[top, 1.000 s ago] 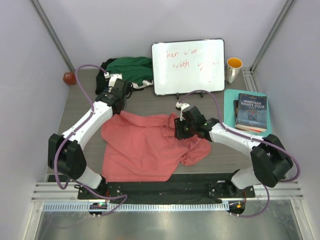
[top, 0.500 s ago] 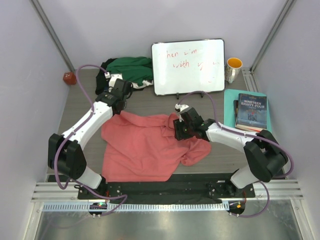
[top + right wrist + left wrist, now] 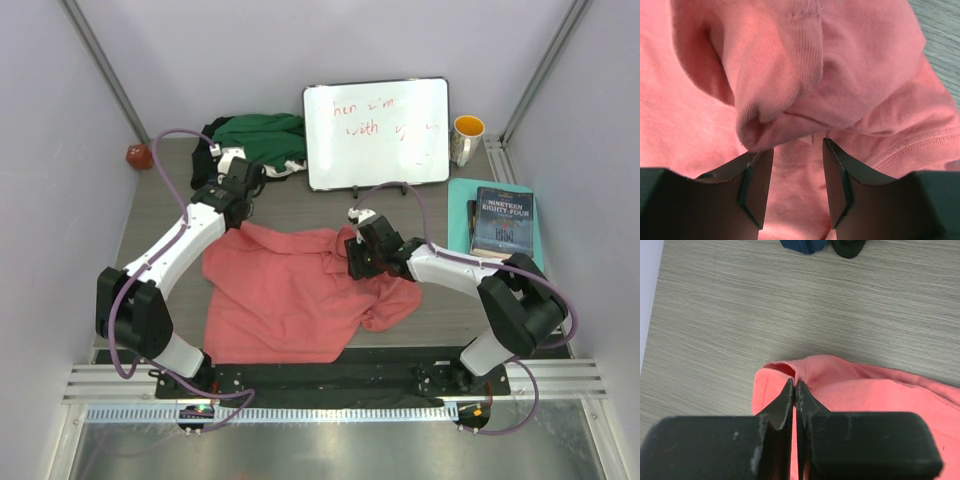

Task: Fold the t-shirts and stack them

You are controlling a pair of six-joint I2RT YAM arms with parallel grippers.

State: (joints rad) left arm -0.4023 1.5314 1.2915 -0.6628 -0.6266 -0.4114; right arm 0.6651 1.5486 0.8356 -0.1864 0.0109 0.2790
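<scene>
The salmon-pink t-shirt point(image 3: 285, 295) lies crumpled and partly spread on the table's middle. My left gripper point(image 3: 244, 215) is at the shirt's far left corner. In the left wrist view its jaws point(image 3: 796, 386) are shut on a pinch of the pink hem point(image 3: 790, 369). My right gripper point(image 3: 353, 266) is over the bunched right part of the shirt. In the right wrist view it point(image 3: 797, 150) is open, with a rolled fold of pink cloth point(image 3: 785, 95) just beyond the fingertips. The dark green t-shirt point(image 3: 258, 138) lies in a heap at the far left, with black point(image 3: 208, 140) and white point(image 3: 288, 168) cloth under it.
A white board with red writing point(image 3: 378, 132) stands at the back. An orange-lined mug point(image 3: 467, 138) is to its right. Books point(image 3: 503, 222) lie on a teal mat at the right edge. A small red object point(image 3: 138, 155) sits at the far left corner.
My right gripper has shifted slightly left and farther over the bunched pink cloth. The left arm and the shirt's left side have not moved.
</scene>
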